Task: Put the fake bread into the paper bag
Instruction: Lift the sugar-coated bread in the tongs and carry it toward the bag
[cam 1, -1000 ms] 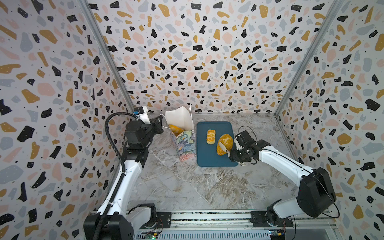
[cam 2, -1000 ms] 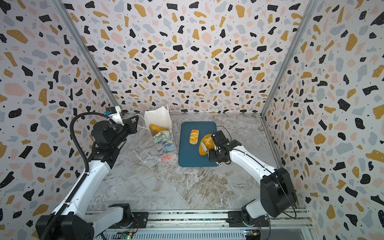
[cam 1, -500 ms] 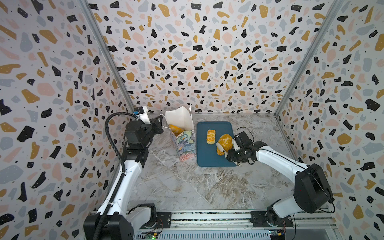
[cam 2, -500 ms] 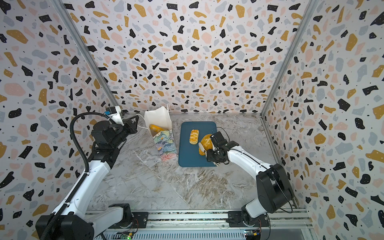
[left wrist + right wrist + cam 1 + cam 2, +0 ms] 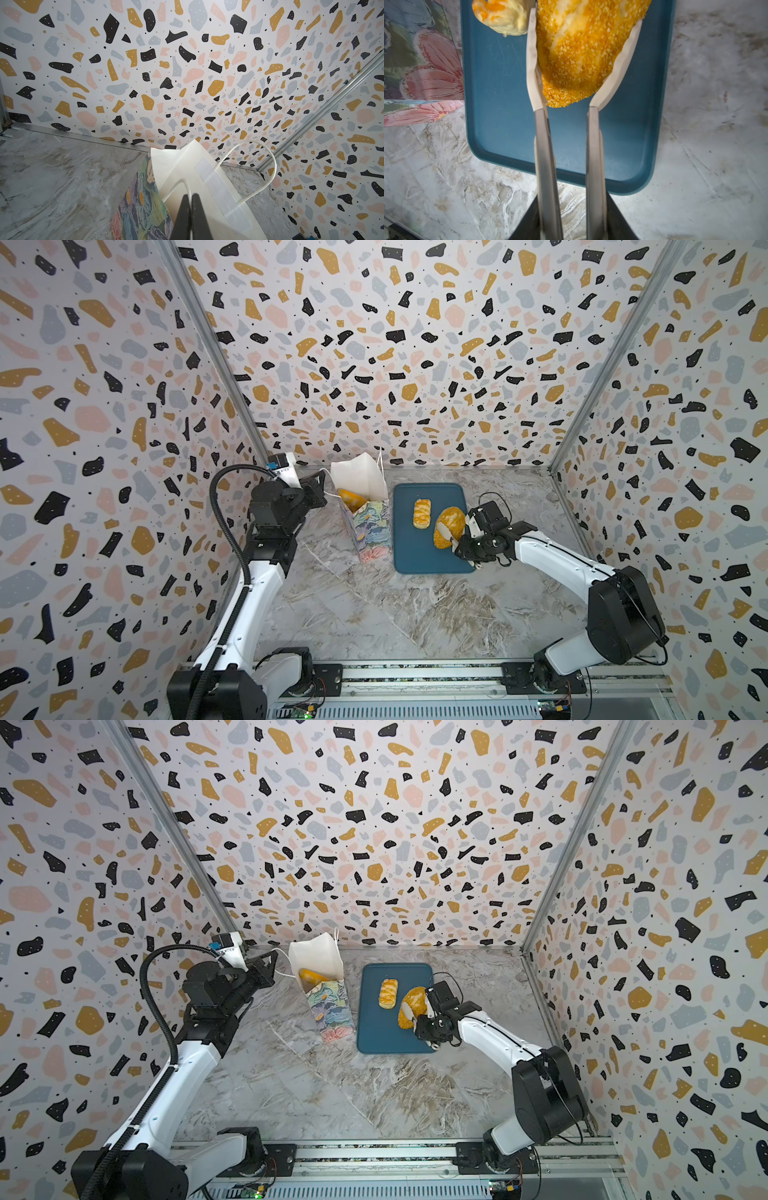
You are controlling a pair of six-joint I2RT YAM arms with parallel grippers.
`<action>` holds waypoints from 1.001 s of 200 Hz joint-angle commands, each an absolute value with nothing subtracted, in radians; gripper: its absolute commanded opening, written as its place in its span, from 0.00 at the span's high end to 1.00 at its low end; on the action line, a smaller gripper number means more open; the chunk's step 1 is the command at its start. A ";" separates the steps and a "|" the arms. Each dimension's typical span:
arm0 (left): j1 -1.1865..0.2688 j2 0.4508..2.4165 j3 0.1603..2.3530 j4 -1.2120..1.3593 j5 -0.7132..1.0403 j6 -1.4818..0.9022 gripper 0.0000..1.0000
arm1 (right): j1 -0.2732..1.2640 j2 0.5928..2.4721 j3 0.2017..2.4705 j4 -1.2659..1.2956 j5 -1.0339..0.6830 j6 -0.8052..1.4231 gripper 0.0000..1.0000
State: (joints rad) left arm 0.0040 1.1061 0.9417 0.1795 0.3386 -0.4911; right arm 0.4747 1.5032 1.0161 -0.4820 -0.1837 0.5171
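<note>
Over the dark-blue tray (image 5: 415, 560) (image 5: 500, 104), my right gripper (image 5: 451, 537) (image 5: 585, 18) is shut on the seeded oval loaf (image 5: 449, 522) (image 5: 583, 52). Its long metal tong fingers end in white tips (image 5: 531, 62) that press on both of the loaf's sides. A plaited pastry (image 5: 422, 513) (image 5: 502, 18) lies beside the loaf on the tray. The floral paper bag (image 5: 370, 526) (image 5: 141, 203) stands left of the tray, mouth open, with a golden bread (image 5: 351, 497) inside. My left gripper (image 5: 322, 487) (image 5: 190, 196) is shut on the bag's white cord handle (image 5: 176, 185).
Terrazzo-patterned walls (image 5: 415, 364) close in the marble floor (image 5: 374, 614) on three sides. The bag stands near the back wall, close to the tray's left edge. The arms' base rail (image 5: 415, 676) runs along the front.
My right gripper's white tips have closed in on the seeded loaf after sliding a little further along it. The left arm and the bag have not moved.
</note>
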 commanded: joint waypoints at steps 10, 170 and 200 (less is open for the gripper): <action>0.000 1.089 0.951 0.226 0.347 -0.491 1.00 | 0.474 1.396 1.020 -0.471 -0.180 0.508 0.74; 0.000 1.081 0.949 0.227 0.347 -0.492 1.00 | 0.556 1.170 1.117 -0.497 -0.110 0.551 0.78; 0.000 1.078 0.948 0.227 0.347 -0.493 1.00 | 0.600 1.179 1.189 -0.513 -0.072 0.549 0.78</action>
